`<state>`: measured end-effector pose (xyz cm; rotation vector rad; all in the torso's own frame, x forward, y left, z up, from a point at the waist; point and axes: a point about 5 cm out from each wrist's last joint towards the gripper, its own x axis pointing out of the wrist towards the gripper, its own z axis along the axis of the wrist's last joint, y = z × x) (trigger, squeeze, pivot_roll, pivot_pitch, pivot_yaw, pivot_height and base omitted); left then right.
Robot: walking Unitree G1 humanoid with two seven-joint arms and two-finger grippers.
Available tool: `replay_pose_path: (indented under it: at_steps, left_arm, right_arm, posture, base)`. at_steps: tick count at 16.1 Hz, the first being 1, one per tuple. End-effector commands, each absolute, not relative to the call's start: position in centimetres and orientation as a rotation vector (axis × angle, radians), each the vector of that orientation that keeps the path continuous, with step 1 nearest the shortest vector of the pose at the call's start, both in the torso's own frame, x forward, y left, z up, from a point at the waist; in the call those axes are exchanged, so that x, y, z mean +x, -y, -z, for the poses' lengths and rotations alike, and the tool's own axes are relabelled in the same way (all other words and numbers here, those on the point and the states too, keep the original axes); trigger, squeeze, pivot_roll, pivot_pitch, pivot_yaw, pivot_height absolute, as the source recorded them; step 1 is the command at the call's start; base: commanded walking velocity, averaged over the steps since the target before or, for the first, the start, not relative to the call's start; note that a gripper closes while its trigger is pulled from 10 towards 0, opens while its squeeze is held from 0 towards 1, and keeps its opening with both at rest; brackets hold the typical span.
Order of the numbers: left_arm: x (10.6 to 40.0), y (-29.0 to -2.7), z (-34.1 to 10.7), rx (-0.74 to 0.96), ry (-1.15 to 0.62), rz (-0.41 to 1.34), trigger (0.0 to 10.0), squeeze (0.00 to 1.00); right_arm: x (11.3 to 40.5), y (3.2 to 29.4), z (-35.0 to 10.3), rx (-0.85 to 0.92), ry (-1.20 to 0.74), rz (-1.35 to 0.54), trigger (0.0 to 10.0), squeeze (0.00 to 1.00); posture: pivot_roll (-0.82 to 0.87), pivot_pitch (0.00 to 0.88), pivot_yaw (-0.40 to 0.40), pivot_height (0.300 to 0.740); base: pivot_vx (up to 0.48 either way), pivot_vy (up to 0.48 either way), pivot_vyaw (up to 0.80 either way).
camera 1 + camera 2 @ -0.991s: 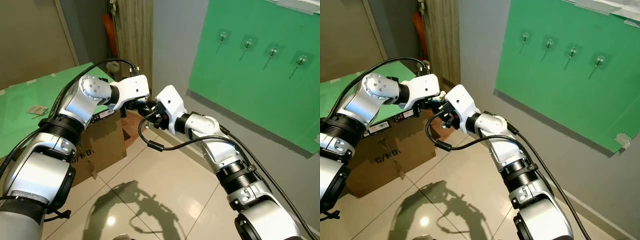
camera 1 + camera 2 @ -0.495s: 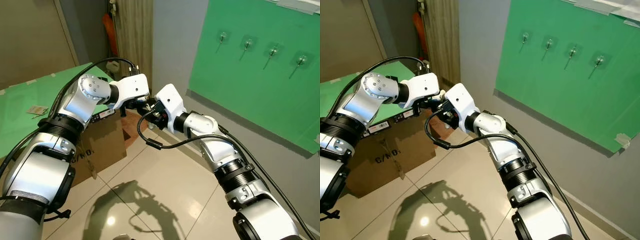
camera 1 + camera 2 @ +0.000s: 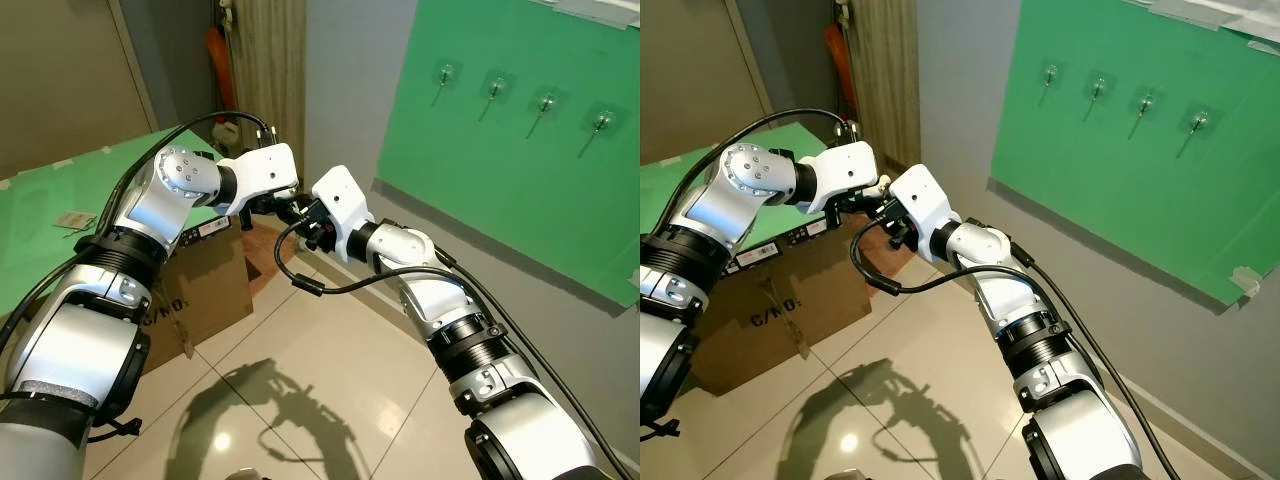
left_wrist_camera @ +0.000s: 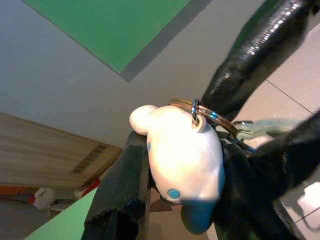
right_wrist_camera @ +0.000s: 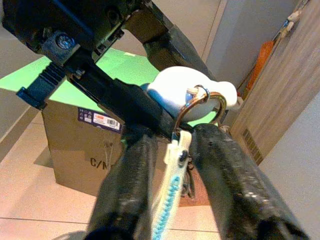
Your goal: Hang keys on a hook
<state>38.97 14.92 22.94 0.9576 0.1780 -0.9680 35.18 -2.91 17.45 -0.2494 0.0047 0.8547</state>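
On the right wall hangs a green board (image 3: 520, 150) with a row of hooks (image 3: 545, 105), well apart from both arms. Out in front, above the cardboard box (image 3: 205, 285), the left gripper (image 4: 185, 165) pinches the white charm (image 4: 182, 155) of the keys (image 5: 200, 102) — the right gripper (image 5: 175, 150) has its fingers either side of the ring and strap. Letting go too early in this handover would likely drop the keys.

white charm (image 4: 185, 155), green board (image 3: 520, 130)

Keys (image 5: 172, 195): white round-eared charm, brass ring, pale blue strap hanging; four hooks (image 3: 545, 103) on green wall panel
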Motion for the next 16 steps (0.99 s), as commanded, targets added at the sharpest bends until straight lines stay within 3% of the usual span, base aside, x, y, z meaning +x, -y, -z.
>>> replay_pose_path:
  at_steps: [1,16]
  left_arm:
    - [38.99,-13.66,-24.43,0.968,-0.11,0.999,0.0,0.0]
    - [39.23,-14.14,-24.52,0.962,-0.116,0.957,0.0,0.0]
  right_arm:
    - [35.65,3.11,-18.21,-0.254,0.013,-0.829,0.0,0.0]
    - [35.79,3.71,-19.01,-0.229,0.049,-0.785,0.0,0.0]
  posture:
    - [0.03,0.0,-0.021,0.74]
    - [0.03,0.001,-0.01,0.74]
  base:
    - [0.0,0.0,0.0]
    - [0.0,0.0,0.0]
